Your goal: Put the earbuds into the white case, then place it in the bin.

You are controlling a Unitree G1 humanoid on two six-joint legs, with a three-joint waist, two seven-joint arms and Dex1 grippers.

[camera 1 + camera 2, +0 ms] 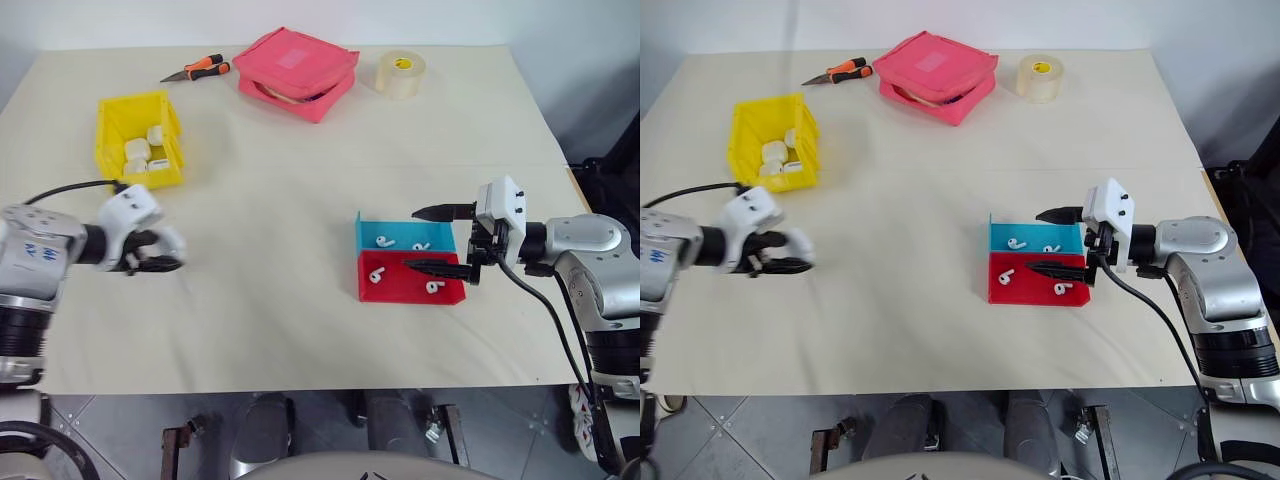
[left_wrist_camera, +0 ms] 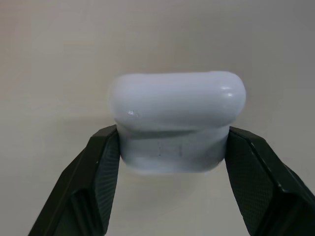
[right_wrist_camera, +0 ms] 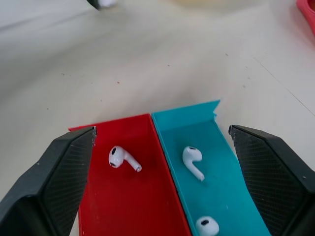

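Observation:
My left gripper [image 1: 165, 256] is shut on the white case [image 2: 174, 118], its two black fingers [image 2: 101, 167] pressing its sides, held above the table at the left, in front of the bin. The bin [image 1: 108, 150] is yellow and holds several more white cases. My right gripper [image 1: 412, 238] stands open over the right ends of two shallow trays. The blue tray [image 1: 365, 232] holds two earbuds [image 1: 385, 241], and the red tray [image 1: 400, 292] holds two more earbuds [image 1: 377, 275]. In the right wrist view the earbuds [image 3: 193, 160] lie between my spread fingers [image 3: 64, 172].
At the far side of the table lie a pink pouch [image 1: 297, 72], a roll of clear tape [image 1: 401, 73] and an orange-handled tool [image 1: 197, 69]. A black cable runs from my left wrist toward the bin. The table's right edge is close behind my right arm.

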